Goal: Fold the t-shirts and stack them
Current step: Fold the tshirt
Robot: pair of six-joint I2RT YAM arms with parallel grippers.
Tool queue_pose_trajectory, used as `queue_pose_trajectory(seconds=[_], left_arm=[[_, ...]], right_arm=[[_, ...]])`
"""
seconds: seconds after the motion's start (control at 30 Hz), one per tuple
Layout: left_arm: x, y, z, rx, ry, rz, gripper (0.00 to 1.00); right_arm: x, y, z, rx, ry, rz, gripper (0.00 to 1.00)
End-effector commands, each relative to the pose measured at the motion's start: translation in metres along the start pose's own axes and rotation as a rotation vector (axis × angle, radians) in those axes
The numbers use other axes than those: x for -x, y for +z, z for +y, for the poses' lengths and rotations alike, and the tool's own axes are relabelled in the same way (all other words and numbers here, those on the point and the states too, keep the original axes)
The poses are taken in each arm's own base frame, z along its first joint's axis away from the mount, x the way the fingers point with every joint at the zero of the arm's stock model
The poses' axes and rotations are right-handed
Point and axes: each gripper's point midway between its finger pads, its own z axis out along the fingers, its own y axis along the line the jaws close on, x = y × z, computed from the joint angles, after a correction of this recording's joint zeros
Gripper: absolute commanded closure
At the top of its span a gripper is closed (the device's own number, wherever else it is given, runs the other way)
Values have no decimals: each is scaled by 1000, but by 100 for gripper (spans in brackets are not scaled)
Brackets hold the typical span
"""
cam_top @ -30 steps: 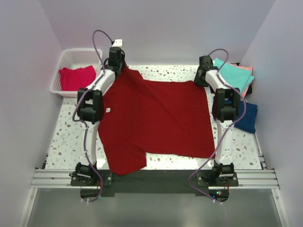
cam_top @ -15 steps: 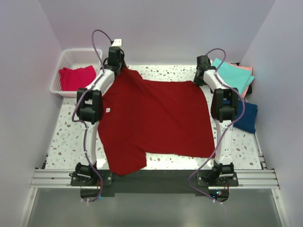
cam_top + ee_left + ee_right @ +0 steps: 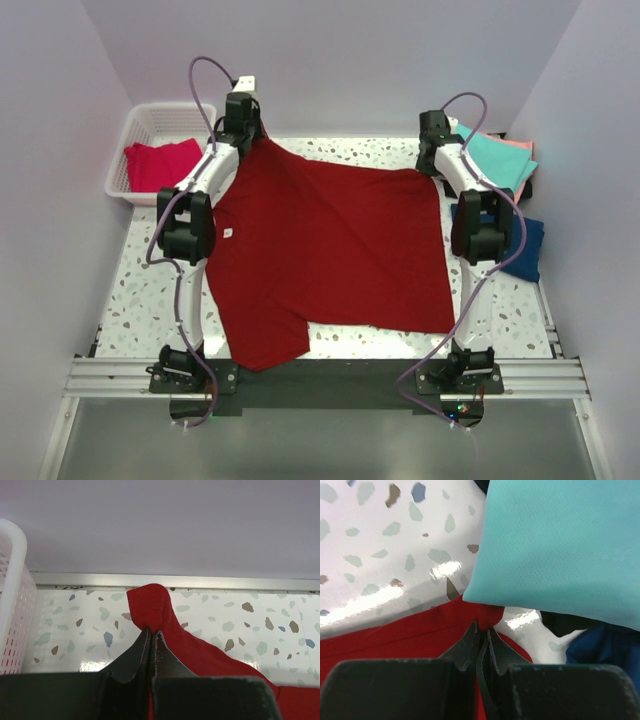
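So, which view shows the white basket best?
The top view: nearly the whole basket shows, with a pinkish-red shirt in it. The left wrist view shows only part of its wall; the right wrist view shows none.

Speckled table (image 3: 140,290), dark red t-shirt (image 3: 330,250), white basket (image 3: 160,122)

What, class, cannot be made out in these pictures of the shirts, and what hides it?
- Top view: salmon pink t-shirt, only an edge shows beneath the teal t-shirt.
- Top view: navy t-shirt, partly behind the right arm.
- Left wrist view: basket, cut off by the left edge.
- Wrist views: how much dark red t-shirt the left claw and right claw pinch; the claws themselves cover it.
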Motion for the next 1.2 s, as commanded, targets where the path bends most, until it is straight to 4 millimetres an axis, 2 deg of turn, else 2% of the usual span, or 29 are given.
queue_pose_trajectory(seconds=[0.0,0.17,0.4,0.47,0.53,0.6,0.63,0.67,0.7,0.73,0.8,0.83,0.87,0.93,1.03,1.1,1.13,1.17], left_arm=[[15,-16,5,-1,1,7,100],[4,-15,7,3,25,54,100],[-3,-21,4,-17,29,103,100],[-8,-23,4,-16,26,128,100],[-7,-28,6,-5,24,137,100],[-11,-32,8,4,13,156,100],[-4,-39,8,9,8,146,100],[-9,-41,10,12,5,157,100],[-9,-45,11,19,4,159,100],[-1,-52,11,28,1,145,100],[-5,-60,12,34,1,158,100],[2,-68,11,36,0,145,100],[-4,-71,11,36,5,163,100],[-2,-81,8,28,8,170,100],[-12,-94,5,30,21,208,100],[-18,-101,5,34,20,231,100],[-23,-107,6,37,17,243,100],[-26,-111,6,37,11,254,100]], right_arm=[[54,-40,-8,18,74,-151,100],[68,-45,-1,50,107,-179,100],[71,-52,-2,51,114,-174,100],[66,-53,-5,44,113,-165,100],[70,-65,-6,64,127,-185,100],[67,-73,-7,82,128,-180,100],[65,-76,-7,87,126,-176,100],[60,-76,-9,87,123,-167,100],[63,-85,-9,102,129,-178,100],[56,-84,-11,100,124,-162,100],[54,-90,-12,110,127,-166,100],[56,-98,-13,121,130,-173,100],[49,-98,-15,120,126,-159,100],[42,-105,-18,127,129,-150,100],[26,-107,-22,128,127,-117,100],[22,-116,-25,137,129,-113,100],[11,-114,-27,134,122,-91,100],[9,-120,-29,140,122,-88,100]])
